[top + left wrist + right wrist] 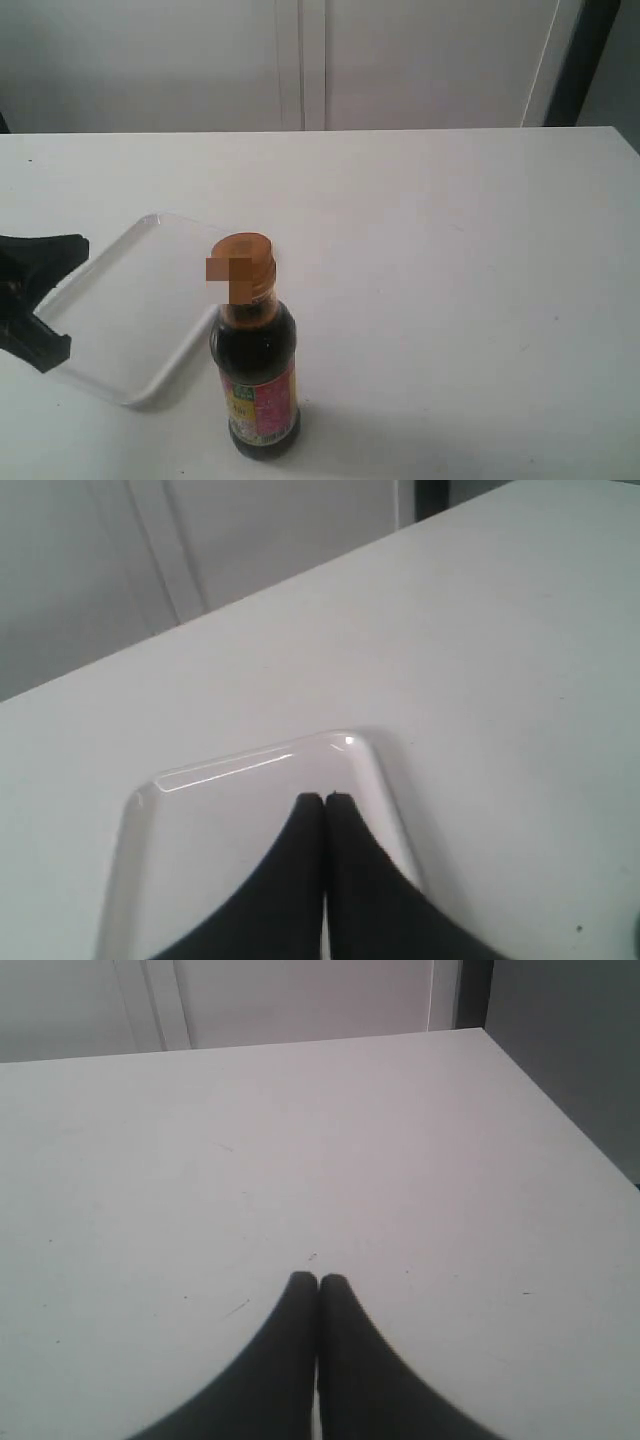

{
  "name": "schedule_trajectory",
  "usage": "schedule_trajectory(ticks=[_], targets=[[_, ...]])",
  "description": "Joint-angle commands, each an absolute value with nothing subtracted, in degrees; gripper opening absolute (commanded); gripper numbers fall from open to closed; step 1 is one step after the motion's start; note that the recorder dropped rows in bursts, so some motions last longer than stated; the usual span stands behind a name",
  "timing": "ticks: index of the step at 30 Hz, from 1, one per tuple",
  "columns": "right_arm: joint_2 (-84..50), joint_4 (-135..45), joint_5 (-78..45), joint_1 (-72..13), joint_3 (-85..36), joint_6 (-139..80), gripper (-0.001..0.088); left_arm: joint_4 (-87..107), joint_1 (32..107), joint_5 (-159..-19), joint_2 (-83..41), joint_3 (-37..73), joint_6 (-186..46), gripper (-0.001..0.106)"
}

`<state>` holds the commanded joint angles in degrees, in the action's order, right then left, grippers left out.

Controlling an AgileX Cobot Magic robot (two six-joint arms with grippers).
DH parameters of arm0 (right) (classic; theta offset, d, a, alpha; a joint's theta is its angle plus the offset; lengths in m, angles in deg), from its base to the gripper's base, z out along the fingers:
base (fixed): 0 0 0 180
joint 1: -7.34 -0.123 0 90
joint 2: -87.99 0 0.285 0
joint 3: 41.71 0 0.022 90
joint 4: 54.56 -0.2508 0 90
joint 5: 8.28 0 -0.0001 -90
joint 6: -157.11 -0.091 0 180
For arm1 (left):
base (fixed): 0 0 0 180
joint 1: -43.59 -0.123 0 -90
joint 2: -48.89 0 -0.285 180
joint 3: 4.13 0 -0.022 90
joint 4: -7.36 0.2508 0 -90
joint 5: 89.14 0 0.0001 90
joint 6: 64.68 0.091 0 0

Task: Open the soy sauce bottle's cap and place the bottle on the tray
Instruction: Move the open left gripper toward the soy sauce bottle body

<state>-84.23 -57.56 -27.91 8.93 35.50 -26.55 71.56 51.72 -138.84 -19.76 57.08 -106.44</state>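
On a plain white table point(450, 250), a small glass soy sauce bottle point(255, 375) stands upright near the front edge of the exterior view. It is full of dark liquid and carries a pink-and-yellow label. Its orange-brown cap point(242, 250) sits on the neck; part of the neck is blurred, so whether the cap is fully shut cannot be told.

Just beside the bottle, on its left in the exterior view, lies a flat white tray point(100, 375) with rounded corners and a low rim. The bottle stands on the table, off the tray, close to the tray's near corner.

The left gripper point(325, 798) is black, its two fingers pressed together with nothing between them. In its wrist view it hangs over the tray's inner floor, near a corner point(348, 742). In the exterior view it shows at the far left edge point(35, 300), across the tray from the bottle.

The right gripper point(318, 1278) is also closed and empty, over bare table. It does not appear in the exterior view, and the bottle does not appear in its wrist view.
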Motion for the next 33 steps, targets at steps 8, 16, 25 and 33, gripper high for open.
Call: schedule_trajectory(ticks=[8,16,25,33], targets=[[-84.23,-57.56,-27.91,8.93,35.5,-26.55,0.0,88.46,51.72,-148.36,-19.88,57.08,-118.69,0.0],[-84.23,-57.56,-27.91,8.93,35.5,-26.55,0.0,91.31,51.72,-151.65,-19.88,57.08,-117.8,0.001],[-84.23,-57.56,-27.91,8.93,35.5,-26.55,0.0,91.32,51.72,-153.32,-19.88,57.08,-113.96,0.061],[-84.23,-57.56,-27.91,8.93,35.5,-26.55,0.0,89.15,51.72,-156.58,-21.28,57.08,-113.96,0.078]])
